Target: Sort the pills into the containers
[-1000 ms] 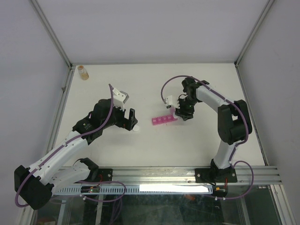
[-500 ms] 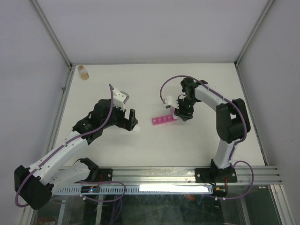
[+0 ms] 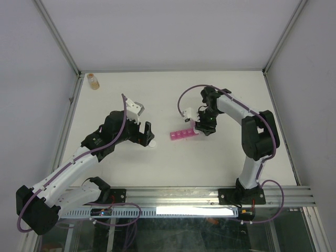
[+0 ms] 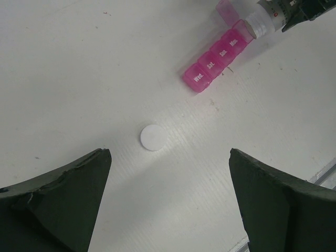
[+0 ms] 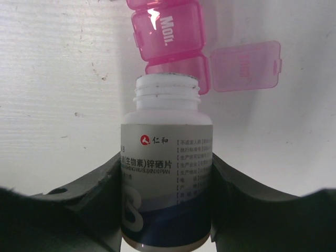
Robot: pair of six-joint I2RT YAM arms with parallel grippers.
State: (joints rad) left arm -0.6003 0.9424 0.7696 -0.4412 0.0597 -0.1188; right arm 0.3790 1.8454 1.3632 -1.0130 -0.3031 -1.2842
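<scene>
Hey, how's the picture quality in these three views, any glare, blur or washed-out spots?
Right wrist view: white glare on the Mon. lid of the pink organiser; the bottle label reads sharp. Left wrist view: the table is nearly washed out, the white cap barely stands out, the left gripper is a dark silhouette. Top view: even light, faint shadows.

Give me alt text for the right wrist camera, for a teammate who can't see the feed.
The right claw grips an uncapped white bottle, its mouth aimed at the open compartment of a pink pill organiser on the white table. That compartment's lid is flipped open to the side.
</scene>
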